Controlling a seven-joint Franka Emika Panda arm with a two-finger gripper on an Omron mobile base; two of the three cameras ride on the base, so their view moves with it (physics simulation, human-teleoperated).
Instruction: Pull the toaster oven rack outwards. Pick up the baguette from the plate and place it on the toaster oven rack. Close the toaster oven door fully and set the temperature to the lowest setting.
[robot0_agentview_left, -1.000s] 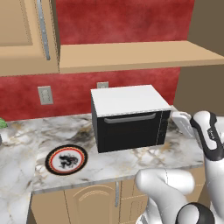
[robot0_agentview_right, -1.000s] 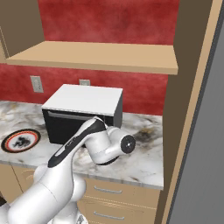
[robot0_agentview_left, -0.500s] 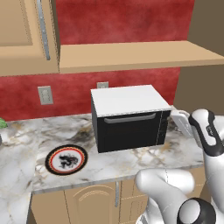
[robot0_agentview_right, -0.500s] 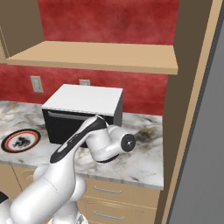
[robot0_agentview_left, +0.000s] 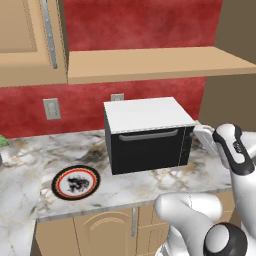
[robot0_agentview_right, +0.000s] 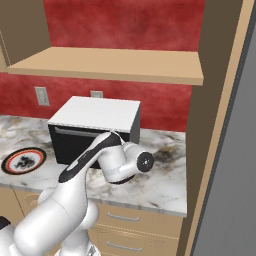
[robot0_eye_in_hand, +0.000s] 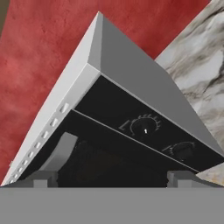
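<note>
- On the marble tabletop (robot0_agentview_left: 135, 187) sits the toaster oven (robot0_agentview_left: 147, 134), black with a flat white top.
- The toaster oven door (robot0_agentview_left: 148, 150) is shut, and its grey handle (robot0_agentview_left: 149, 135) runs along the top edge.
- Left of the oven, a little apart from it, lies the plate (robot0_agentview_left: 76, 182) with a red and black rim. It looks bare, and I see no bread on it.
- The hand (robot0_agentview_left: 204, 138) is at the right side of the oven, near the dark strip of knobs.
- The hand is open, with its two tips spread wide, and it holds nothing.
- From the hand view, two round knobs (robot0_eye_in_hand: 145, 127) sit on the dark strip just ahead of the tips.
- A wooden shelf (robot0_agentview_left: 150, 62) hangs above the oven on the red wall (robot0_agentview_left: 135, 22).
</note>
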